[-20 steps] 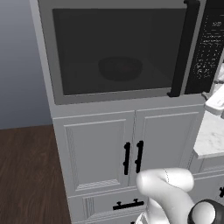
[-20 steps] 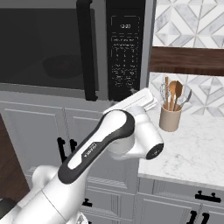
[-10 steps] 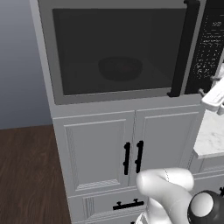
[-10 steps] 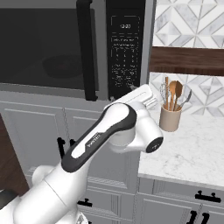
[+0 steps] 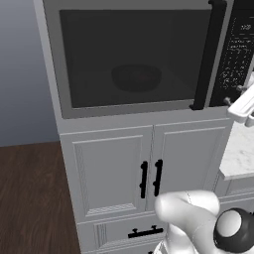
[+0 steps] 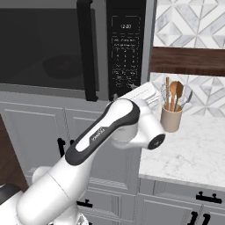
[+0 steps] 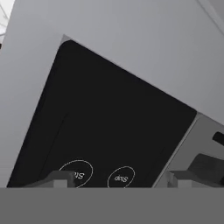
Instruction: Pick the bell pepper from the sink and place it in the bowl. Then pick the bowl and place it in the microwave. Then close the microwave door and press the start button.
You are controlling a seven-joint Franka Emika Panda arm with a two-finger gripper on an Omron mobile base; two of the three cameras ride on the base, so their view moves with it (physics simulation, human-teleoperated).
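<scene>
A: Left base view?
B: Microwave (image 5: 144, 59) takes the upper frame, microwave door (image 5: 134, 54) closed. Black bowl (image 5: 136, 78) shows dim through the tinted window, centre of the cavity. Bell pepper not distinguishable through the tint. Black bar handle (image 5: 207, 54) at upper right, control panel (image 5: 237, 54) just right of it. Gripper (image 5: 236, 95) at the right edge, its dark fingertips (image 5: 240, 89) touching or nearly touching the lower panel (can't tell which). Paneled cabinet doors (image 5: 149, 171) below, marble counter (image 5: 238, 154) at right.

A: Right base view?
B: Arm (image 6: 101, 140) rises from lower left and bends up to the panel's (image 6: 126, 52) lower edge, centre frame. Bowl (image 6: 61, 66) faintly visible behind the glass, upper left. Door's (image 6: 44, 44) handle (image 6: 89, 48) left of the panel. Beige utensil holder (image 6: 171, 118) with spoons stands on the counter (image 6: 193, 149), right of the wrist.

A: Hand view?
B: Tilted, close on the black panel (image 7: 109, 118). Two round buttons low in frame: Stop button (image 7: 121, 177) at centre, a second round button (image 7: 76, 173) left of it, label partly hidden by the left fingertip (image 7: 59, 178). Other fingertip sits at lower right, over the grey frame.

A: Pincer state?
B: Jaws spread wide apart, nothing between them, nothing held.
</scene>
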